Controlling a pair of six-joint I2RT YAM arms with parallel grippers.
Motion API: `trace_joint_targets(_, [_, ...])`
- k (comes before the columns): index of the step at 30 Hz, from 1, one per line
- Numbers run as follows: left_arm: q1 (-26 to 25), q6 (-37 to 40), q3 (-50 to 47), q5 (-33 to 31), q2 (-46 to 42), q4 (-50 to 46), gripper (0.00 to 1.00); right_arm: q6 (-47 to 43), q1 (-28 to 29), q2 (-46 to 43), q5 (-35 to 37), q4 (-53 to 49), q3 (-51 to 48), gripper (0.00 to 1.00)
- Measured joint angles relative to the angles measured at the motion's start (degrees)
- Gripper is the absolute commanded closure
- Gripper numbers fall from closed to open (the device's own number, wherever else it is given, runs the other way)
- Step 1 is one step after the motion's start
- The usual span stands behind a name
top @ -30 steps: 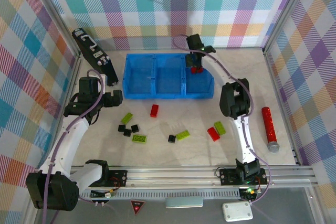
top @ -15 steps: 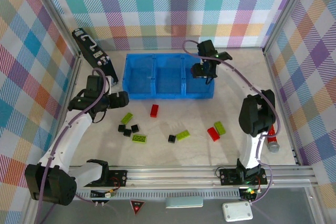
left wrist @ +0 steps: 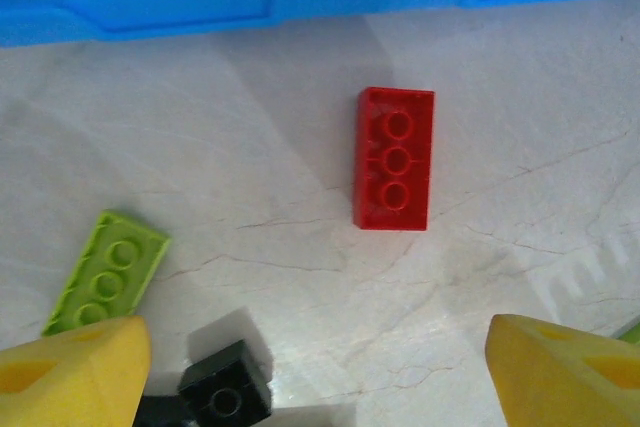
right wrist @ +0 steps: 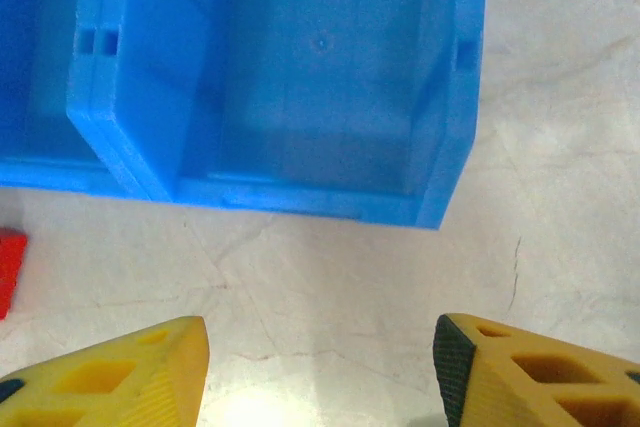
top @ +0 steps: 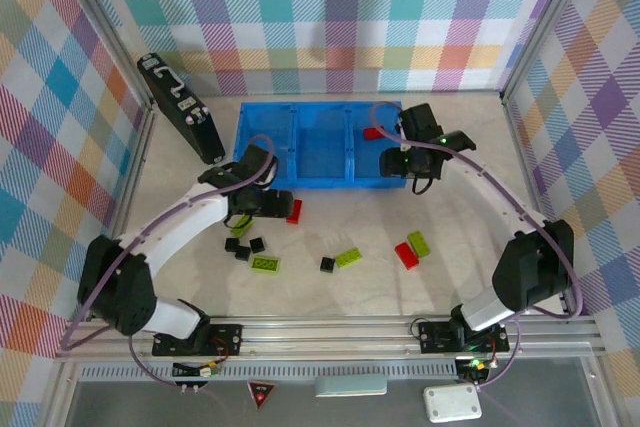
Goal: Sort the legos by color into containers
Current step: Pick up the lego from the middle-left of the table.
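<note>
The left arm [top: 180,225] and the right arm [top: 505,209] share one build: white tubular links between bulky black joint housings, with a greyish-lilac cable looping loosely along each. Their black bases are bolted to the aluminium rail [top: 340,331]. At its end farthest from the rail, the right arm carries a small green light. The left gripper [left wrist: 318,372] has yellow wedge-shaped fingers [left wrist: 70,372] with shallow recesses. The right gripper [right wrist: 320,372] has matching yellow fingers [right wrist: 110,377], one with a black side face.

Left gripper [left wrist: 318,362] faces downward, yellow fingers [left wrist: 70,367] spread wide, nothing between them; right gripper [right wrist: 322,367] likewise spread, empty.
</note>
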Motion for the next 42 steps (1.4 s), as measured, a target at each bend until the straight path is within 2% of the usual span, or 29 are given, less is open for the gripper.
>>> trace_joint_targets(7, [-2.4, -2.8, 2.3, -1.8, 7.7, -0.2, 0.2, 1.3, 0.0, -2.7, -1.6, 0.2, -4.3, 0.38])
trace_joint_targets(20, [0.2, -7.1, -3.9, -5.3, 6.2, -2.6, 0.23, 1.9, -0.3, -6.7, -2.2, 0.0, -8.2, 0.38])
trace_joint_targets(26, [5.9, -7.4, -7.6, -5.1, 3.0, -3.2, 0.25, 1.9, -0.3, -7.0, -2.5, 0.1, -9.1, 0.38])
trace_joint_targets(32, [12.0, -4.4, -7.5, -3.9, 3.0, -3.1, 0.25, 1.9, -0.3, -7.0, -2.5, 0.1, -9.1, 0.38])
trace_joint_targets(36, [15.5, -1.8, -7.1, -1.8, 5.6, -2.9, 0.24, 1.9, -0.3, -7.0, -2.5, 0.1, -9.1, 0.38])
trace_joint_targets(42, [17.5, 1.2, -7.0, 1.6, 10.1, -1.4, 0.25, 1.9, -0.3, -7.0, -2.5, -0.3, -9.1, 0.38])
